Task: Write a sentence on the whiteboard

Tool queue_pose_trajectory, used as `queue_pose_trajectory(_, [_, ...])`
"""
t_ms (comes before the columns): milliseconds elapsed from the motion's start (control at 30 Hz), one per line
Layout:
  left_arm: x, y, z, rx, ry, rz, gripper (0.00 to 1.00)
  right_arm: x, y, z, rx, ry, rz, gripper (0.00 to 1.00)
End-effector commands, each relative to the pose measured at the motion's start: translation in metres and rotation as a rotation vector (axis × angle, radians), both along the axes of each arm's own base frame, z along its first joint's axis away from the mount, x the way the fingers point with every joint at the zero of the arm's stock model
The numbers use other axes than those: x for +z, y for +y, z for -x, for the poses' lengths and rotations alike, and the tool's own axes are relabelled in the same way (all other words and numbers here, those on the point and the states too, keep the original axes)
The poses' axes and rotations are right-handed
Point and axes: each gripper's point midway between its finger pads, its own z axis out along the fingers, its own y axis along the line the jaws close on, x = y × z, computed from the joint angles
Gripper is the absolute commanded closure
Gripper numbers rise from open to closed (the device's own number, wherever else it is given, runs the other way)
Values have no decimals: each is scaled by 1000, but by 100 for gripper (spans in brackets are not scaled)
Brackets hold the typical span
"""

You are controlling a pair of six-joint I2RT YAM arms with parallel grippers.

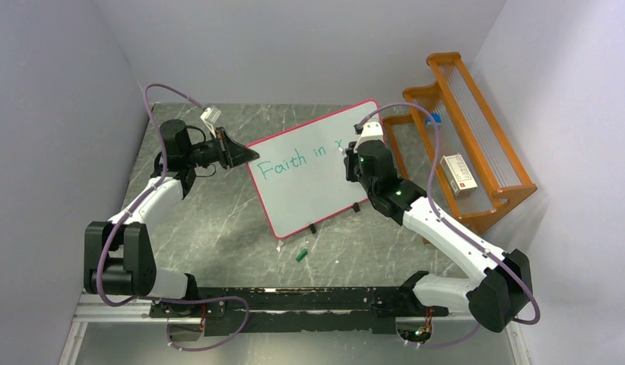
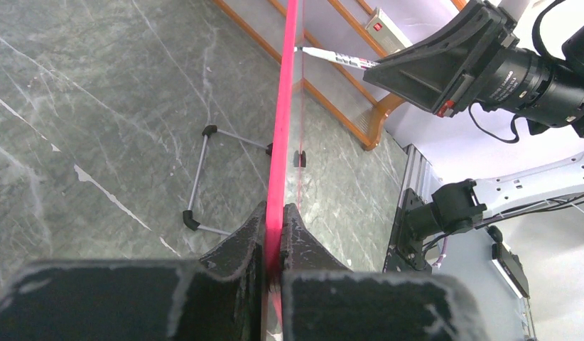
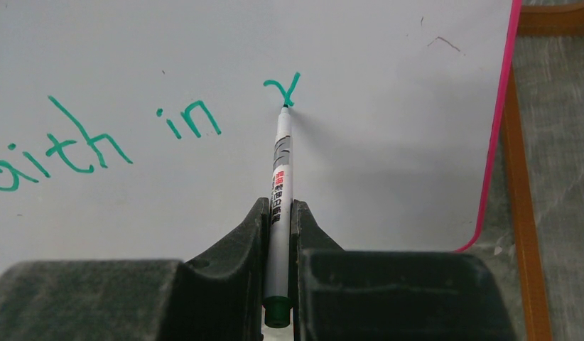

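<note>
The whiteboard stands tilted on the marble table, white with a thin pink frame. My left gripper is shut on its left edge; in the left wrist view the pink frame runs straight up between the closed fingers of that gripper. The sentence reads "Faith in" in green, followed by a first stroke like a "y". My right gripper is shut on a grey-white marker, whose tip touches the board at the bottom of that stroke. From above, the right gripper sits over the board's right half.
An orange wooden rack stands just right of the board, with a white box on it. A green marker cap lies on the table in front of the board. The board's wire stand juts out behind it.
</note>
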Motion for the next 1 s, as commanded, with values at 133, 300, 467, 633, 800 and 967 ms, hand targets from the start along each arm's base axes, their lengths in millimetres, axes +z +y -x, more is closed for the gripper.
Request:
queue_pose_trajectory(133, [-28,-6,6,-21,73,-37,95,-28,-2,18,34,99,2,100])
queue_pose_trajectory(300, [-27,-6,6,-21,71,-38,95,-28,-1,21,44,106,-9,100])
queue_pose_trajectory(467, [-27,-6,6,-20,70,-39,95,-10,-7,18,20,52,-11,100])
queue_pose_trajectory(633, [-27,-6,6,-19,67,-41,95,7,-17,11,-32,-16,2,100])
queue_pose_trajectory(800, [-27,-6,6,-23,68,-39,95,17,-19,2,-55,-62,-2,100])
queue_pose_trajectory(967, [-27,-6,6,-21,68,-41,95,24,-17,-6,-61,-92,-7,100])
